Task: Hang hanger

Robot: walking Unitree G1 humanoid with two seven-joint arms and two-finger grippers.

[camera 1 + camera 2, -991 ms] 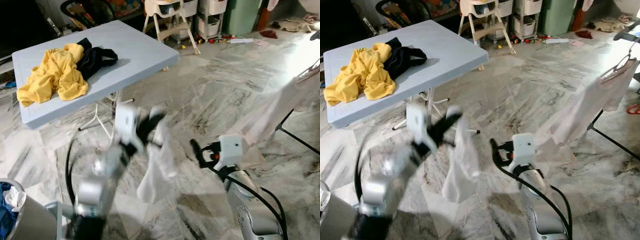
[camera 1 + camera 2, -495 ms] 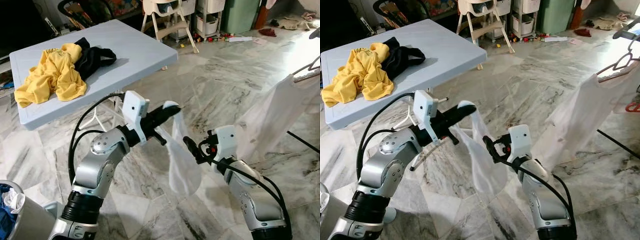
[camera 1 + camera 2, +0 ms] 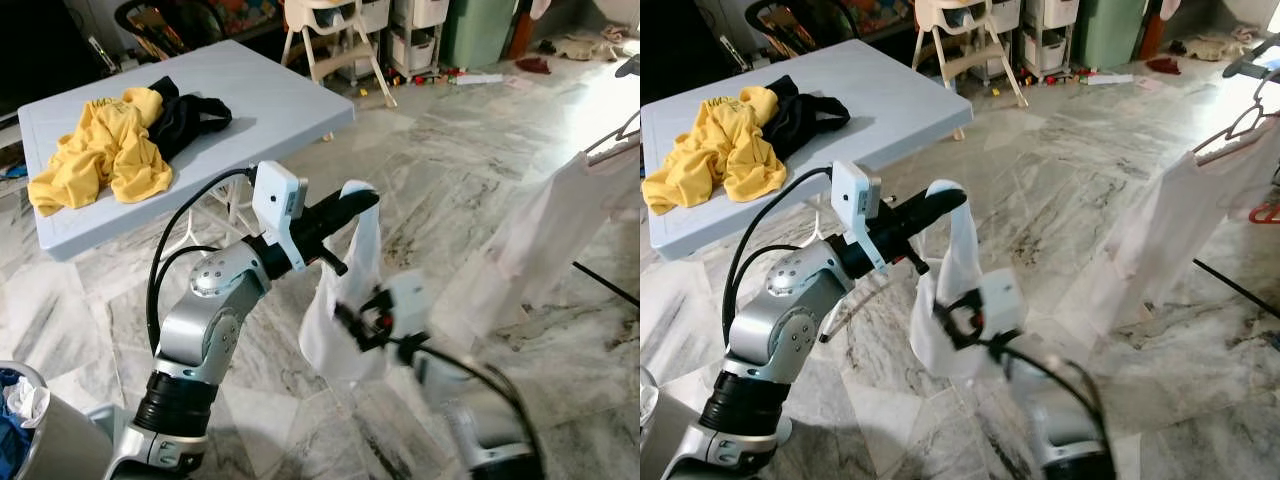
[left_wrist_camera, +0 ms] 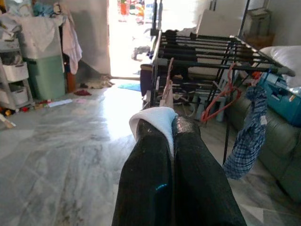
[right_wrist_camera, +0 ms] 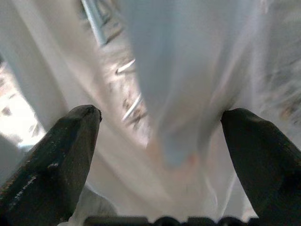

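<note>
While the left pincer (image 3: pixel 362 200) is raised in front of the blue-grey table (image 3: pixel 290 100), its two black fingers (image 4: pixel 188 160) are pressed together on the top edge of a white garment (image 3: pixel 345 300), and the cloth hangs down from them above the marble floor (image 3: pixel 440 160). On the table, at the side away from the pincer, a yellow shirt (image 3: pixel 100 150) lies crumpled, and a black garment (image 3: pixel 190 112) touches it on the side nearer to the high chair (image 3: pixel 335 30), which stands beyond the table's far corner.

Just below the left pincer, further from the table, the right pincer (image 5: pixel 160 141) is blurred in the head views. In its wrist view the fingers stand wide apart, with the hanging white cloth right before them; whether they touch the cloth I cannot tell.

Well apart from the table, across the floor, a second white garment (image 3: pixel 1180 200) hangs on a hanger (image 3: pixel 1230 135) at the edge of a drying rack (image 4: pixel 207 52). In the left wrist view this black rack carries an orange hanger (image 4: pixel 221 101) and a blue checked shirt (image 4: pixel 247 134). I cannot make out a hanger inside the garment that the left pincer holds. Near the robot, on the table's side, a basket (image 3: pixel 40 440) holds blue and white laundry.
</note>
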